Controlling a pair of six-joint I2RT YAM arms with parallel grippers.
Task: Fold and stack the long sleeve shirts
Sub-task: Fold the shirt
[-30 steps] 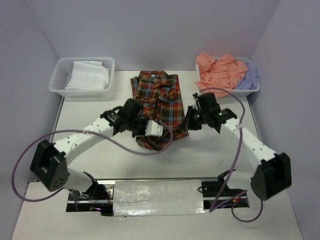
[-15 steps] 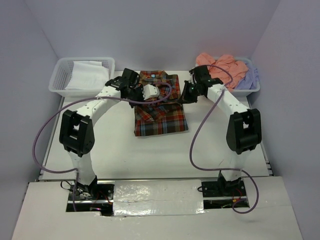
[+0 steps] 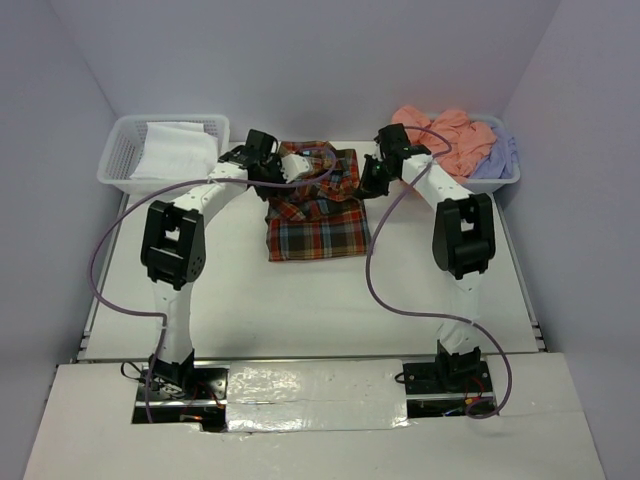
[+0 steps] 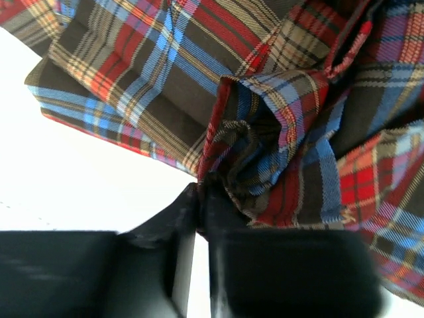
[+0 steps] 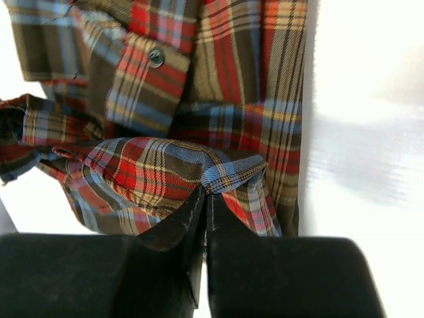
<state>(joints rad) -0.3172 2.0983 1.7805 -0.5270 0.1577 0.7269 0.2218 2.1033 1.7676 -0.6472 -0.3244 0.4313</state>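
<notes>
The plaid shirt (image 3: 318, 210) lies folded over on the table at the middle back. My left gripper (image 3: 272, 176) is shut on its left folded edge, pinching bunched plaid cloth (image 4: 265, 146) at the fingertips. My right gripper (image 3: 366, 180) is shut on its right folded edge, a fold of plaid cloth (image 5: 232, 172) at the fingertips. Both hold the lifted hem over the shirt's middle, short of the collar. A salmon-pink shirt (image 3: 432, 138) and a lavender one (image 3: 498, 155) are heaped in the right basket.
A white lattice basket (image 3: 128, 160) at the back left holds white cloth (image 3: 178, 150). The right basket's rim (image 3: 505, 180) sits at the back right. Purple walls close in on three sides. Both arms stretch far toward the back.
Both grippers have carried the shirt's near hem away from me, from mid-table toward its far end, folding the shirt over itself. Both arms are now stretched out toward the back.
</notes>
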